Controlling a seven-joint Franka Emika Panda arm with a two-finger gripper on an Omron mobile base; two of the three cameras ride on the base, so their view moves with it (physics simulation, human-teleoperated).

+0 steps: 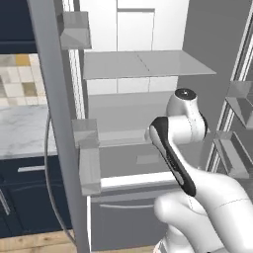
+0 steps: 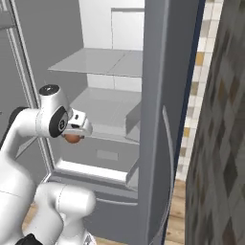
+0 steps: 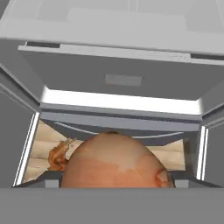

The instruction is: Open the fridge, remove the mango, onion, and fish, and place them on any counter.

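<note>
Before the open fridge (image 1: pixel 148 64), pincer (image 2: pixel 72 136) pinching onion (image 3: pixel 113 162) wide, just outside shelf edges, doors flanking

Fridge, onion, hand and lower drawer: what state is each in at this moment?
fridge: both doors open, visible shelves bare.
onion: held in the hand, off the shelves, in front of the open fridge.
hand: closed on the onion.
lower drawer: shut.
</note>
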